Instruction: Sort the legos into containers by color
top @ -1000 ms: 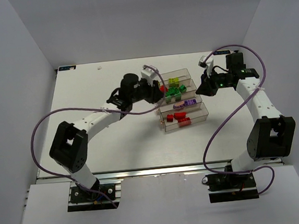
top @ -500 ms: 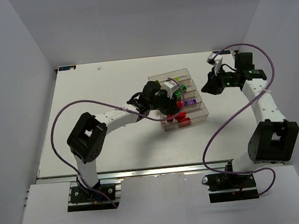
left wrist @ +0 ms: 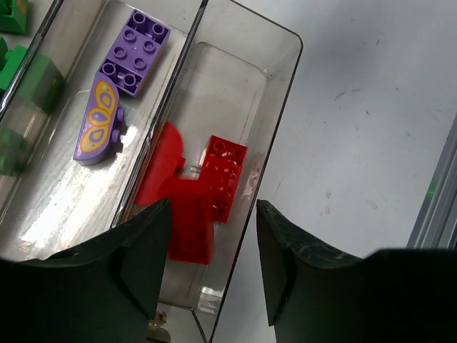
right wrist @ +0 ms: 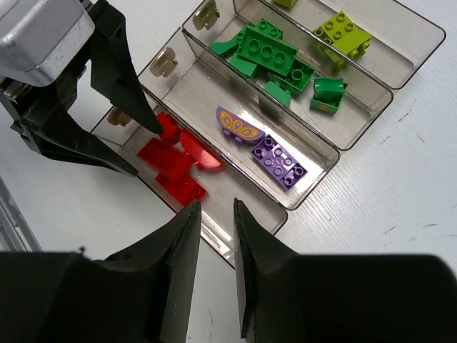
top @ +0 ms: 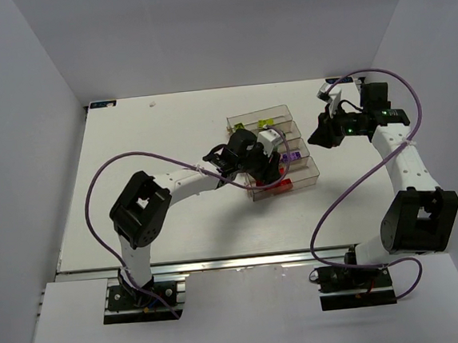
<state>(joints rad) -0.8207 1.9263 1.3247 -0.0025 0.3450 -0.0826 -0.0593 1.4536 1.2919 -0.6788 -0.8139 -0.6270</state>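
Along the bottom edge of the left wrist view, spread apart and empty: the left fingers (left wrist: 143,264), above one end of the rightmost clear tray (left wrist: 228,93). Mid-frame inside it, a cluster of red bricks (left wrist: 196,207). In the second tray (left wrist: 64,200), to the left, a purple brick (left wrist: 134,50) and a butterfly-printed purple piece (left wrist: 98,121). At right, bare white desk (left wrist: 371,128).

At bottom centre of the right wrist view, parted by a narrow gap and gripping nothing: the right fingers (right wrist: 178,264). Toward upper right, green bricks (right wrist: 268,50) in the third tray (right wrist: 360,114), yellow-green bricks (right wrist: 339,32) in the fourth tray (right wrist: 410,39).
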